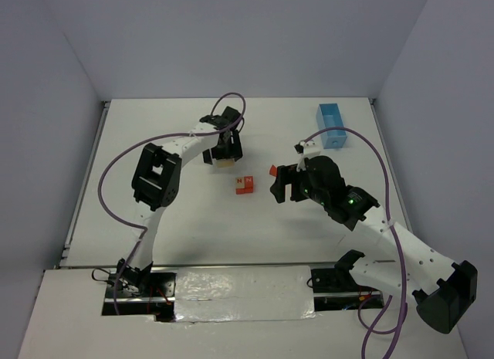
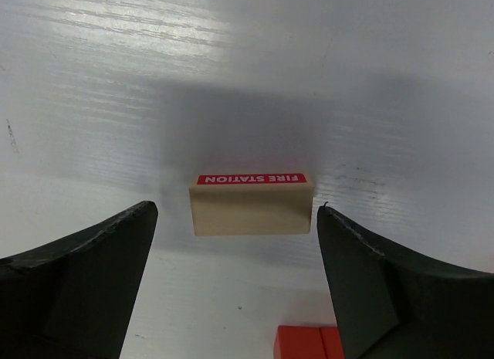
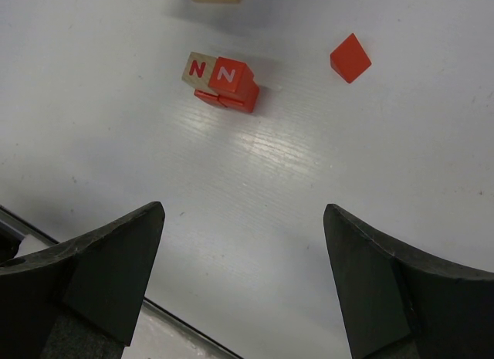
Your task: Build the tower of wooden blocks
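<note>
A pale tan block (image 2: 252, 209) with a red "FIRE STATION" label lies on the table, just ahead of my open left gripper (image 2: 235, 251); in the top view the left gripper (image 1: 225, 157) hovers over the tan block (image 1: 224, 164). A small cluster of red and tan "N" blocks (image 1: 245, 184) sits mid-table and shows in the right wrist view (image 3: 224, 81); its red edge shows in the left wrist view (image 2: 309, 342). A red roof-shaped block (image 3: 350, 58) lies apart to the right (image 1: 272, 171). My right gripper (image 3: 243, 259) is open and empty, above bare table (image 1: 282, 186).
A light-blue rectangular tray (image 1: 331, 125) stands at the back right. The table's near edge (image 3: 93, 266) shows in the right wrist view. Purple cables loop over both arms.
</note>
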{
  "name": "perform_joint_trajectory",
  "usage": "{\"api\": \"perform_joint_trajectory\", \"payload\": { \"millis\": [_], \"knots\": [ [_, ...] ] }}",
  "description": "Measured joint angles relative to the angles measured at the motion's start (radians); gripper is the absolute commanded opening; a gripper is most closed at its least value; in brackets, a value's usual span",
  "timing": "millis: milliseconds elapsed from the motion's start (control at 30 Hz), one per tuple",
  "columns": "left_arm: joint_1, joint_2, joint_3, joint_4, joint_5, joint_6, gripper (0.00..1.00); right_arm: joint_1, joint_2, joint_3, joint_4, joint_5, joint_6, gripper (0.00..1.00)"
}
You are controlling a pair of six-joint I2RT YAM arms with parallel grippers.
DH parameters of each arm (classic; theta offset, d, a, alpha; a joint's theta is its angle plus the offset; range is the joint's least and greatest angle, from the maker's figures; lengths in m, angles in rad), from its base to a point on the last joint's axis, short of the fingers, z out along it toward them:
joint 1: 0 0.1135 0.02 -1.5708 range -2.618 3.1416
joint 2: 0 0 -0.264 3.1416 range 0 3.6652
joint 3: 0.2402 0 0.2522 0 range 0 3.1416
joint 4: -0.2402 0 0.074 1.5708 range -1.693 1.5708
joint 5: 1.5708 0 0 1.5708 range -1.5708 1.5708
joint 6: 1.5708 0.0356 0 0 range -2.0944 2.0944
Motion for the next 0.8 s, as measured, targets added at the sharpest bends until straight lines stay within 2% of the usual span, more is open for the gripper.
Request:
{"api": "perform_joint_trajectory", "payload": {
  "millis": [100,200,233,300,367,400,467,500,533,700,800],
  "knots": [
    [0.0,0.013,0.0,0.0,-0.002,0.013,0.91,0.0,0.002,0.0,0.0,0.0,0.0,0.91],
    [-0.001,0.023,0.002,-0.002,-0.008,0.015,0.81,0.0,0.003,0.0,0.0,0.0,0.0,0.91],
    [-0.001,0.026,0.002,-0.002,-0.01,0.016,0.72,0.0,0.003,0.0,0.0,0.0,0.0,0.91],
    [-0.003,0.027,0.002,-0.003,-0.014,0.017,0.64,0.0,0.004,0.0,0.0,0.0,0.0,0.91],
    [-0.006,0.027,0.002,-0.003,-0.017,0.018,0.48,0.0,0.004,0.0,0.0,0.0,0.0,0.91],
    [-0.008,0.027,0.002,-0.003,-0.019,0.018,0.3,0.0,0.005,0.0,0.0,0.0,0.0,0.91],
    [-0.014,0.027,0.002,-0.003,-0.026,0.018,0.25,0.0,0.005,0.0,0.0,0.0,0.0,0.91],
    [-0.017,0.027,0.002,-0.003,-0.029,0.018,0.15,0.0,0.005,0.0,0.0,0.0,0.0,0.91],
    [-0.02,0.027,0.002,-0.004,-0.033,0.018,0.12,0.0,0.006,0.0,0.0,0.0,0.0,0.91],
    [-0.046,0.01,0.002,-0.028,-0.08,0.013,0.12,0.0,0.006,0.0,0.0,0.0,0.0,0.91],
    [-0.076,-0.055,-0.002,-0.054,-0.142,0.001,0.13,0.0,0.006,0.0,0.001,0.0,0.0,0.91]
  ]
}}
